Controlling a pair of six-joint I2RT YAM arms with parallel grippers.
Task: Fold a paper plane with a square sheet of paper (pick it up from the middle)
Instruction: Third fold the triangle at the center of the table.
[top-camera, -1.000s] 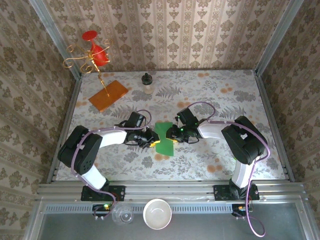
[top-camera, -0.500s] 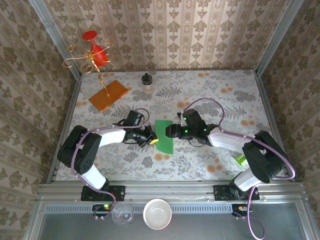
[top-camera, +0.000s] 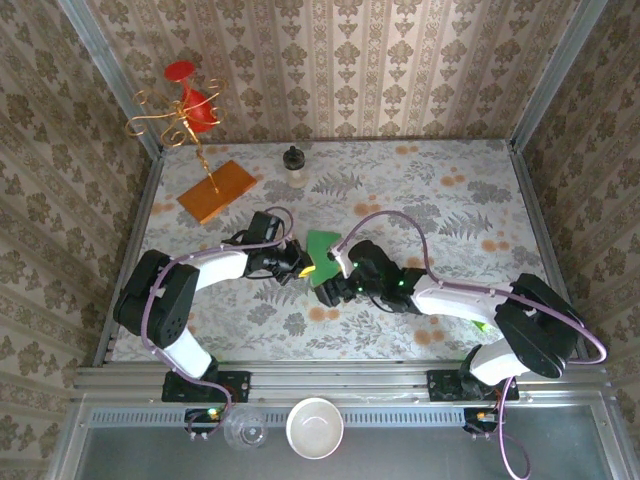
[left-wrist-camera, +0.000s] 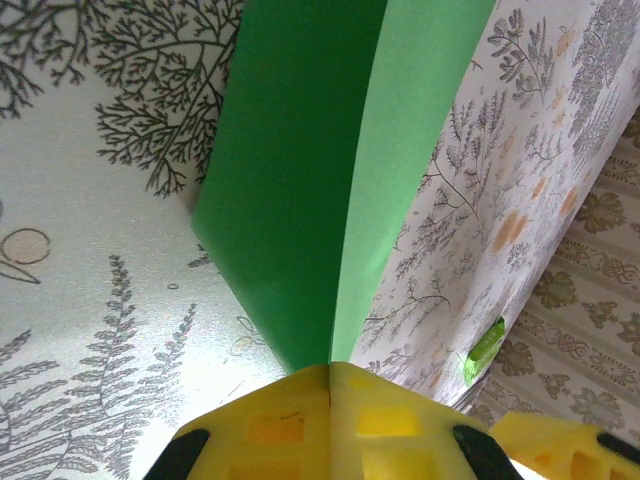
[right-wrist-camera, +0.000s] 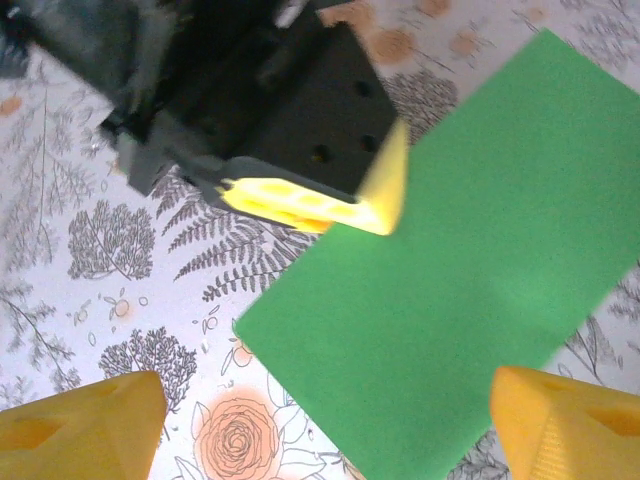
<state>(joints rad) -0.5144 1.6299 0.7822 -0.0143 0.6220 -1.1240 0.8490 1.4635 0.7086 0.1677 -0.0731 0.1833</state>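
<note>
The square sheet of paper (top-camera: 322, 248) is bright green and folded double into a rectangle. My left gripper (top-camera: 301, 266) is shut on one edge of it and holds it tilted above the table. In the left wrist view the yellow fingertips (left-wrist-camera: 290, 420) pinch the paper (left-wrist-camera: 300, 150) where its two layers meet. My right gripper (top-camera: 337, 280) hovers at the paper's near side, open. In the right wrist view its jaws stand wide apart over the green paper (right-wrist-camera: 460, 270), clear of it, with the left gripper's fingers (right-wrist-camera: 320, 205) on the far edge. The paper plane is out of view.
An orange-brown board (top-camera: 217, 190) and a gold stand with red pieces (top-camera: 185, 110) are at the back left. A small bottle (top-camera: 294, 165) stands at the back middle. A lime-green object (top-camera: 484, 324) lies by the right arm. A white bowl (top-camera: 315, 428) and a glass (top-camera: 245, 430) sit below the table's front rail.
My right gripper has opened wide, let go of the paper and swung round to its near side. The left gripper has closed fully on the paper and raised it slightly toward the back.
</note>
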